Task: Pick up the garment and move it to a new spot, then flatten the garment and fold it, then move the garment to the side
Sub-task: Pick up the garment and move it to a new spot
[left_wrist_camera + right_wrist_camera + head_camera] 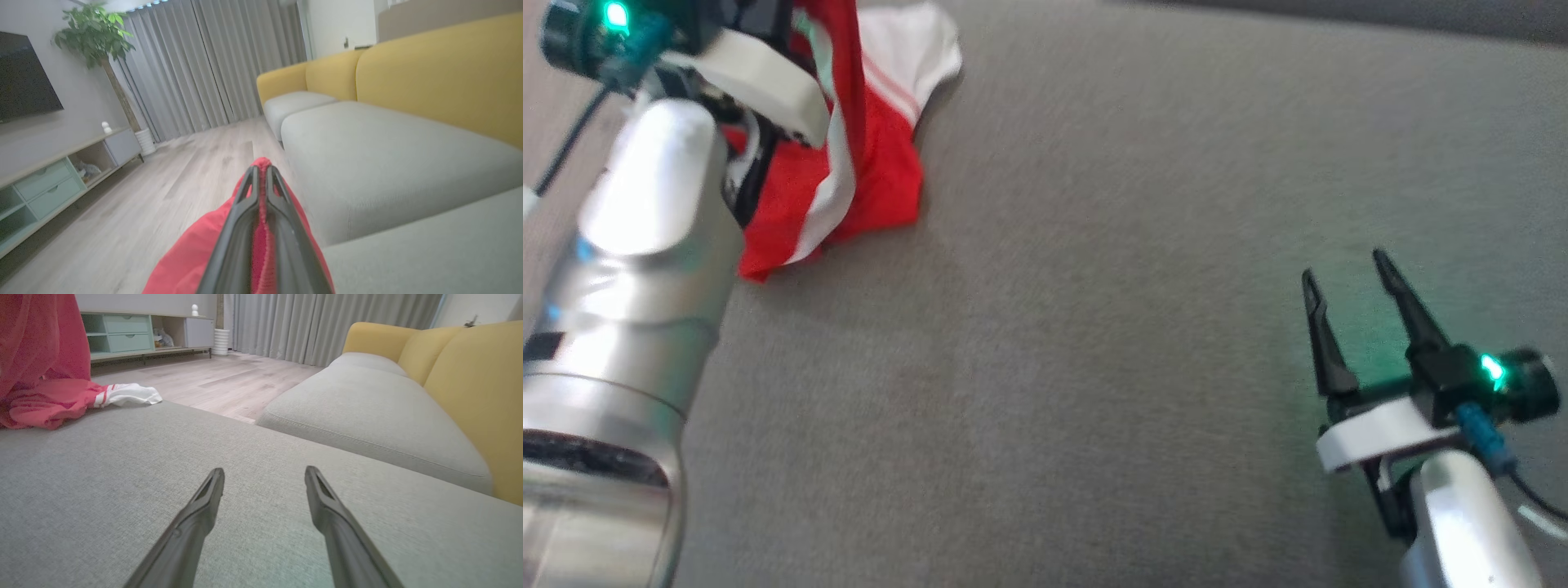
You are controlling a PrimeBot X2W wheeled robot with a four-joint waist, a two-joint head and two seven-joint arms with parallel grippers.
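Your left gripper (261, 170) is pinched shut on a fold of the red and white garment (882, 171). The garment hangs from it, its lower end resting on the grey cushion (1094, 343). Your right gripper (1343, 264), fingers wide and empty, sits well apart to the garment's right.

A yellow-backed grey sofa (388, 155) stands near grey curtains (196, 65), a potted plant (96, 36) and a television (24, 77).

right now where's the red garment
In the head view's upper left, the red garment hangs from the shut left gripper, its lower part resting on the grey cushion, far from the open right gripper.
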